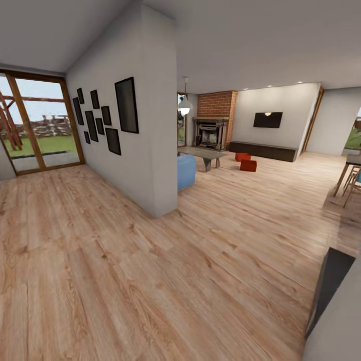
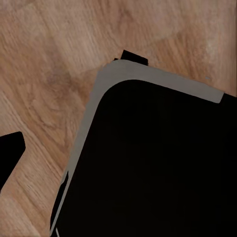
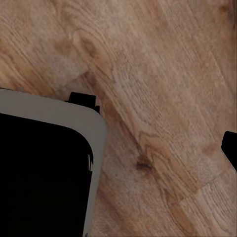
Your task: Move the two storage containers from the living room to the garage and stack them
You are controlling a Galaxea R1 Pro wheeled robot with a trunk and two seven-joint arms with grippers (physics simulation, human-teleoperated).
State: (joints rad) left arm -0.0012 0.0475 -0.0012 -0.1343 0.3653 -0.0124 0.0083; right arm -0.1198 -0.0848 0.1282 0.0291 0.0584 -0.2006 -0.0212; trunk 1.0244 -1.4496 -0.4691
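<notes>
- The head view looks across a light wood plank floor (image 1: 150, 281) into an open living room; no arm or claw appears in this view.
- Two orange-red rectangular storage containers (image 1: 248, 165) (image 1: 242, 157) sit on the planks far ahead, close together, just before a long dark low bench (image 1: 263, 151).
- A black wall television (image 1: 267, 120) hangs above that bench; a red brick fireplace (image 1: 215, 120) stands to its left.
- A white dividing wall (image 1: 145, 130) carries dark picture frames (image 1: 126, 105); a blue seat (image 1: 186, 171) peeks from behind it.
- In the left wrist view, a grey-edged black base panel (image 2: 158, 168) lies over the planks; a dark sliver (image 2: 9, 155) at the edge may be a finger.
- In the right wrist view, the same kind of panel (image 3: 44, 173) appears, with a dark tip (image 3: 231, 147) at the edge.
- I cannot tell whether either claw is apart or together; neither visibly holds or touches anything.
</notes>
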